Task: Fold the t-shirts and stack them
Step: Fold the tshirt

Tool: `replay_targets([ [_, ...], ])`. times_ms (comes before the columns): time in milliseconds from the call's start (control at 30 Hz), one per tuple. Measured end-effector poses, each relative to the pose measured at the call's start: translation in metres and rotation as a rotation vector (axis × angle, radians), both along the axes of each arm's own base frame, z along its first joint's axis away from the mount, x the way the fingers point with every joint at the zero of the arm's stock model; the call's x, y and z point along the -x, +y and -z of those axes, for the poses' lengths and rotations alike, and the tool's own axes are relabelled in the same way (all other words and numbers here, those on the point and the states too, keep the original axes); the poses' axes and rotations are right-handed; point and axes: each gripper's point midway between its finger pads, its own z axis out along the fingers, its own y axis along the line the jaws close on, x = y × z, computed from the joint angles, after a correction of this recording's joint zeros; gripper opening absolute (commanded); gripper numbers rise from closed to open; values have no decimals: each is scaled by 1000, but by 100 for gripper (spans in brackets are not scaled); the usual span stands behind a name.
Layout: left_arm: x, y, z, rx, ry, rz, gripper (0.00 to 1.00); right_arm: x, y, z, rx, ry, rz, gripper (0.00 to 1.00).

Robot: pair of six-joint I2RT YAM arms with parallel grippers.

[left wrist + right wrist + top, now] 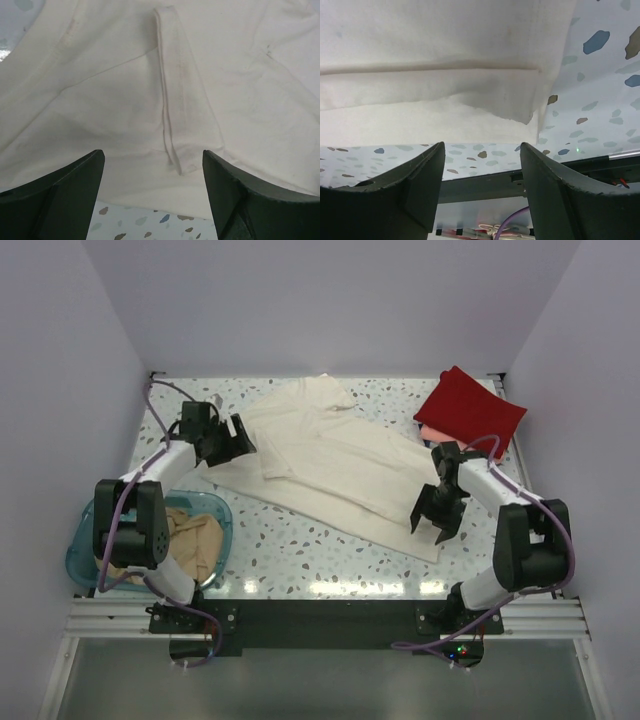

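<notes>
Cream shirt [330, 455] spread across the tabletop [300, 560]; left tool [243, 437] wide open at its left edge, right tool [432, 526] open over its near corner. Red shirt [470, 410] folded, far right.

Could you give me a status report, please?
Left gripper open at edge of cream-white cotton t-shirt, laid out centre. Right gripper open at its near corner. Red cotton shirt folded far right. Nothing in the way.
</notes>
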Motion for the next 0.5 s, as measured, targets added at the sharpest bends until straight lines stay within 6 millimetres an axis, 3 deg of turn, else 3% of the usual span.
replay_targets([
  [200, 7, -22, -4, 8, 2, 61, 84, -2, 0, 13, 4, 39, 2, 64],
  [500, 12, -26, -1, 11, 22, 72, 84, -10, -3, 21, 28, 27, 4, 61],
])
